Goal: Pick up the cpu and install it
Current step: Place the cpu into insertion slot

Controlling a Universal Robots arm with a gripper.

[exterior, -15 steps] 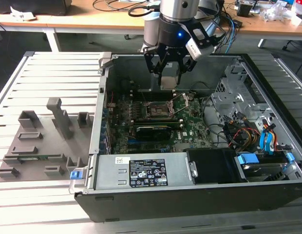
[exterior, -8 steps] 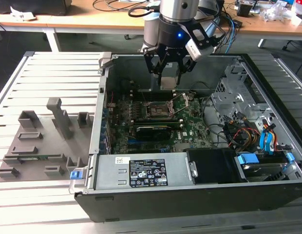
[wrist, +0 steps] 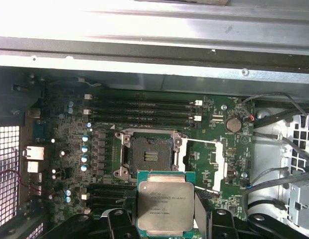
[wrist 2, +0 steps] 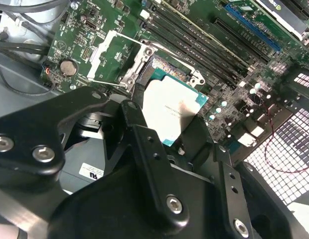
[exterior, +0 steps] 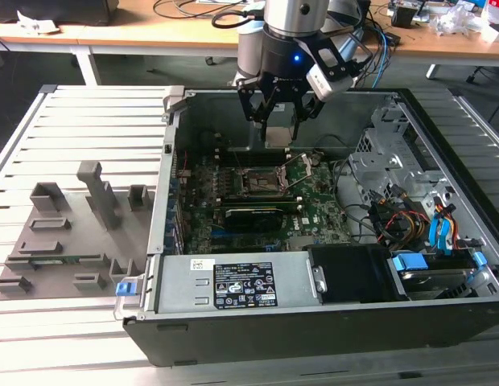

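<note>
The cpu [wrist: 164, 203] is a thin square chip with a silver-grey top and green edge, and my gripper [wrist: 167, 221] is shut on it. In the exterior view the gripper [exterior: 278, 121] hangs inside the open computer case [exterior: 443, 322], over the back part of the motherboard, with the cpu [exterior: 276, 135] between its black fingers. The open socket [wrist: 149, 157] lies just ahead of the chip, its metal load plate [wrist: 205, 164] flipped aside. In the second wrist view the cpu [wrist 2: 172, 107] hovers tilted above the socket [wrist 2: 167, 69], apart from it.
A grey slotted plastic tray [exterior: 72, 241] lies on the slatted table at the exterior view's left. Inside the case are memory slots [wrist: 139, 112], a power supply [exterior: 249, 285], and drive cages with cables and blue tabs [exterior: 443, 233]. The case's back wall [wrist: 154, 45] stands close behind.
</note>
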